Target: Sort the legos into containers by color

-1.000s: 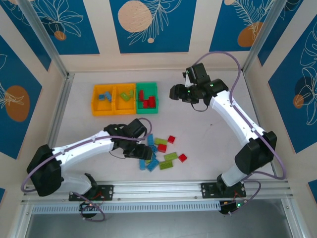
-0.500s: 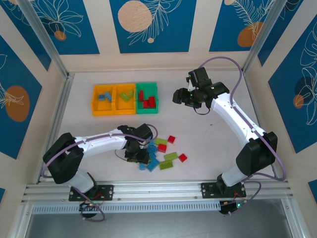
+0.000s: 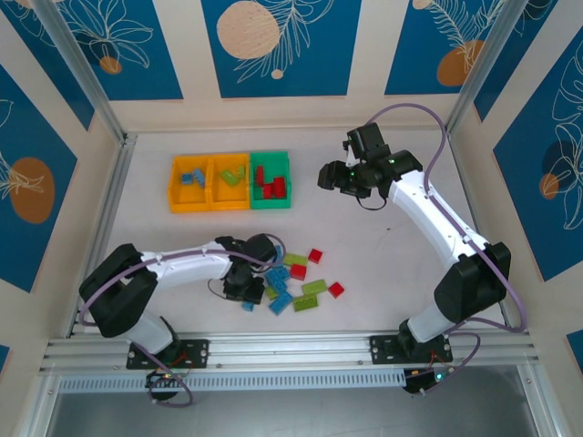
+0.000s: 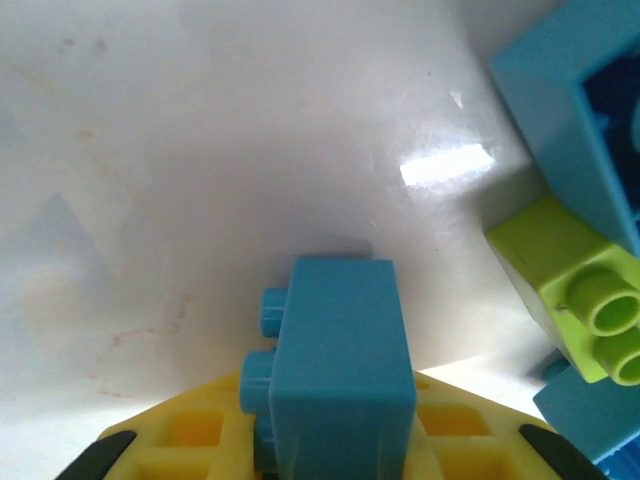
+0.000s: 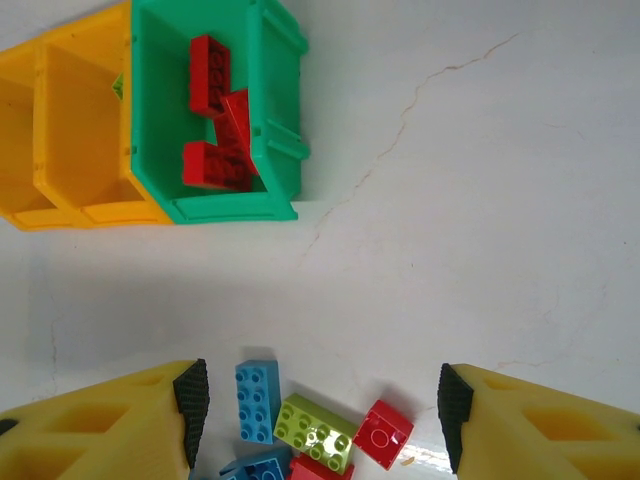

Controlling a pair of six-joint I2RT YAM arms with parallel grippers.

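- As seen from the top camera, 3 bins stand in a row at the far left of the white table point(image 3: 392, 264), walls touching: left orange bin point(image 3: 191, 208), middle orange bin point(image 3: 230, 208), green bin point(image 3: 271, 206)
- Green bin: 3 red bricks point(image 5: 213, 165) counted in the right wrist view, lying across one another
- Left orange bin holds blue pieces and the middle orange bin holds lime green pieces; both counts are too small to read
- Loose pile near the front edge, well apart from the bins: 3 loose red bricks point(image 3: 315, 255), 4 lime green bricks point(image 3: 313, 287), at least 3 blue; the blue cluster is too tight for a firm count
- Left gripper point(image 3: 246, 284) is low at the pile's left edge, its yellow fingers pressed against both sides of 1 blue brick point(image 4: 340, 370), studs facing left in the wrist view
- Just right of it in that view are 1 lime green brick and 1 larger blue one
- Right gripper point(image 3: 326, 175) hangs to the right of the green bin, fingers point(image 5: 110, 430) spread wide, nothing between them
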